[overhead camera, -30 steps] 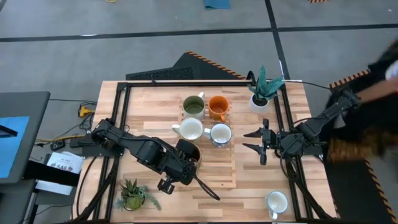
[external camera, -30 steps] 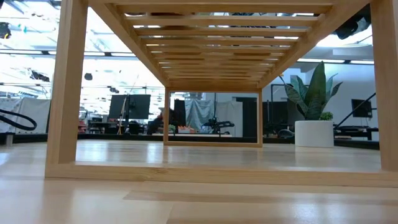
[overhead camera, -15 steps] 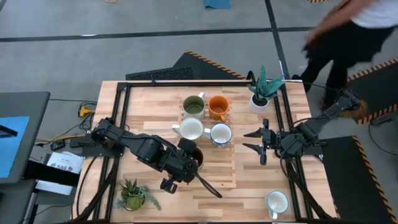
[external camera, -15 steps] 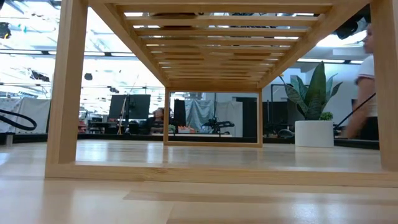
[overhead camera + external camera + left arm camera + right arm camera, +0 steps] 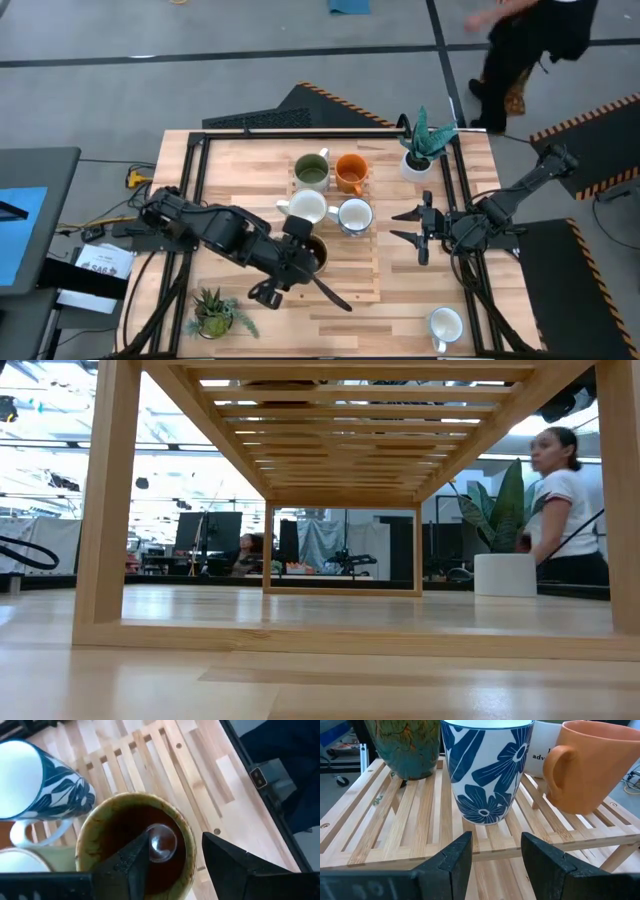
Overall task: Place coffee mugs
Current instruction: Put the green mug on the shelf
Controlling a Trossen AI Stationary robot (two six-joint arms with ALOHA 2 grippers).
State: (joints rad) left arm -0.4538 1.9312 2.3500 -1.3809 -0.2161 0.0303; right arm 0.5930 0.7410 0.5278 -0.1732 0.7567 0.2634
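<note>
Five mugs stand on the slatted wooden rack (image 5: 345,280): olive-green (image 5: 311,172), orange (image 5: 350,173), white (image 5: 307,208), a blue-flowered white one (image 5: 355,215) and the dark brown mug (image 5: 315,250). A sixth, white mug (image 5: 445,325) stands on the table at the near right. My left gripper (image 5: 175,840) is open over the brown mug (image 5: 135,835), one finger above its hollow and the other outside the rim, with a gap showing. My right gripper (image 5: 492,860) is open, level with the rack, and faces the flowered mug (image 5: 487,770) from the right.
A white pot with a teal plant (image 5: 420,150) stands at the far right of the table. A spiky green plant (image 5: 213,312) stands at the near left. Black frame rails (image 5: 445,200) run along the table's sides. A person (image 5: 560,510) walks in the room beyond the far right.
My left arm has risen a little over the rack, while the dark brown mug stays upright on the rack. A person has walked past beyond the table's far right corner.
</note>
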